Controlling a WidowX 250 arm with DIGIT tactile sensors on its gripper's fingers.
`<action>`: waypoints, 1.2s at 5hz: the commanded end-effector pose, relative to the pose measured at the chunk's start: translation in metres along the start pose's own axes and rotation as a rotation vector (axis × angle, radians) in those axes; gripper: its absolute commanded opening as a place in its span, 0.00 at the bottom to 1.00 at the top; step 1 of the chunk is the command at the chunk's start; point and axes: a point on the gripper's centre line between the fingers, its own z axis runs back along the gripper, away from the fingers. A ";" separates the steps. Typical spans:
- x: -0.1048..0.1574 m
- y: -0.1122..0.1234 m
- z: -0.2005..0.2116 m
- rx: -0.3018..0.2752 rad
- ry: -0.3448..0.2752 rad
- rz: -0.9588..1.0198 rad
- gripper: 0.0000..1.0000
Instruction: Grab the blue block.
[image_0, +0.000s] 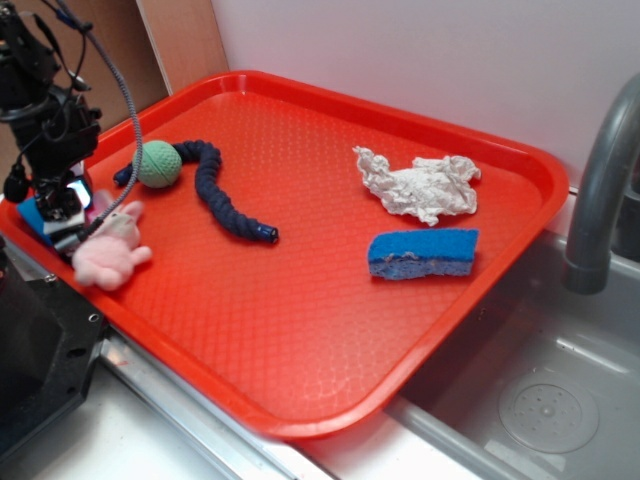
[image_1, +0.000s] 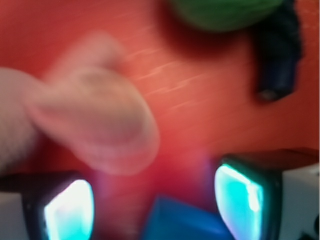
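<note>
Between our spread pincer (image_1: 155, 210) tips, at six o'clock in the wrist view, sits the blue block (image_1: 175, 222). We should centre over it, clear of the pink toy (image_1: 95, 120), before pinching.

Tray (image_0: 330, 330): textured red plastic. Plush toy (image_0: 110, 255): fuzzy pink cloth. Blue block (image_1: 175, 222): smooth.

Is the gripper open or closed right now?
Open: in the wrist view the gripper fingertips sit apart, the blue block between them, not clamped.
</note>
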 end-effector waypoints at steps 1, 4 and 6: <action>-0.029 0.016 0.017 -0.012 0.000 -0.008 1.00; -0.030 0.061 0.038 -0.062 -0.039 0.383 1.00; 0.010 0.060 0.025 -0.045 0.000 0.267 1.00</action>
